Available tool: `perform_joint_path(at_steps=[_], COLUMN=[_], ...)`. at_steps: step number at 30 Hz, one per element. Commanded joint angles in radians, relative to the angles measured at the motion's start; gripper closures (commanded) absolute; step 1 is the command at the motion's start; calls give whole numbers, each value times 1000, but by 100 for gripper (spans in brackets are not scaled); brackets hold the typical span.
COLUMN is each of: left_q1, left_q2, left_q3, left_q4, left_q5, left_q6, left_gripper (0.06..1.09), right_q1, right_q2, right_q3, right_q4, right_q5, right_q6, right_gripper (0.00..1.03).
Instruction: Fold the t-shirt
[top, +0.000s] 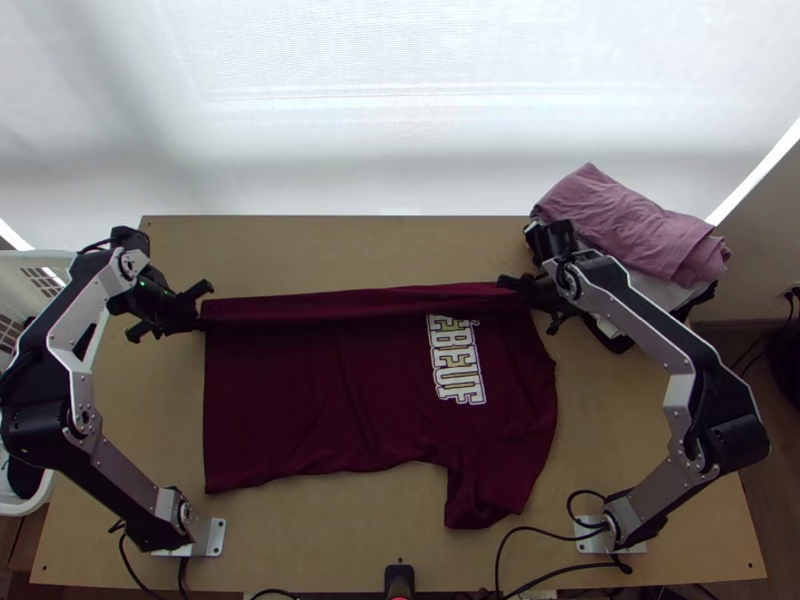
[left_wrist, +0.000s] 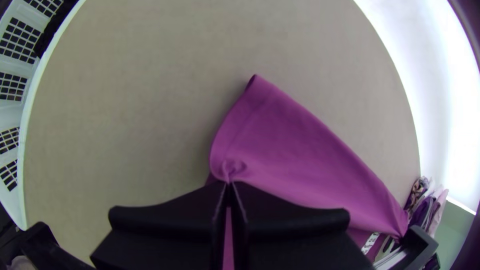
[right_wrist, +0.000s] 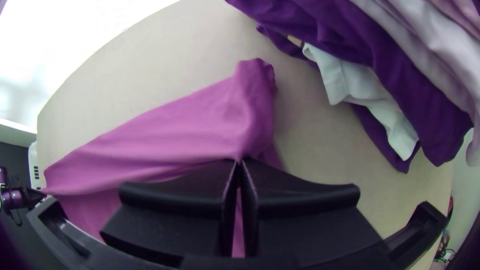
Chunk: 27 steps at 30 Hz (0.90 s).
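Maroon t-shirt (top: 320, 410) spread on surface (top: 350, 545), far strip turned over; left gripper (left_wrist: 228, 186) and right gripper (right_wrist: 239, 163) jaws clamped on it. Likely light, limp knit: grip strip ends, tension evenly.

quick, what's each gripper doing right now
Left gripper: closed, holding the t-shirt at its hem end.
Right gripper: closed, holding the t-shirt near its sleeve end.

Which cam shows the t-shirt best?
Top view: nearly the whole t-shirt shows, part of its print included. Left wrist view shows one end of its far strip, pinched by the left gripper; right wrist view, the other end, pinched by the right gripper.
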Motion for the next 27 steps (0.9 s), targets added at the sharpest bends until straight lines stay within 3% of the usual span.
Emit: perform_joint_path(at_steps=[1,5,6,7,9,11,13,19,22,27], left_q1=[-7,-7,-7,-10,-17,-15,-15,-1,3,-10], left_q2=[-43,-86,-109,-132,-178,-238,-276,-373,-422,-514], left_q3=[-50,-79,-93,-106,-128,-168,-194,-214,-211,-201], left_q4=[-4,45,57,76,79,102,103,71,30,-32], left_q5=[5,5,8,9,49,81,103,126,140,144], left_q6=[28,74,94,108,131,134,142,162,175,189], left_gripper=[105,105,105,103,76,54,46,46,46,24], right_q1=[9,16,16,18,18,16,15,18,18,67], right_q2=[-32,-42,-42,-41,-44,-44,-44,-65,-170,-364], right_q3=[-47,-63,-62,-62,-63,-65,-62,-59,-106,-160], right_q4=[-7,1,1,-1,-7,-24,-53,-272,-280,-317], right_q5=[15,27,30,35,34,34,34,34,34,27], right_q6=[12,8,0,-3,-3,-3,-3,-2,-6,2], right_gripper=[100,100,95,80,45,31,22,17,17,17])
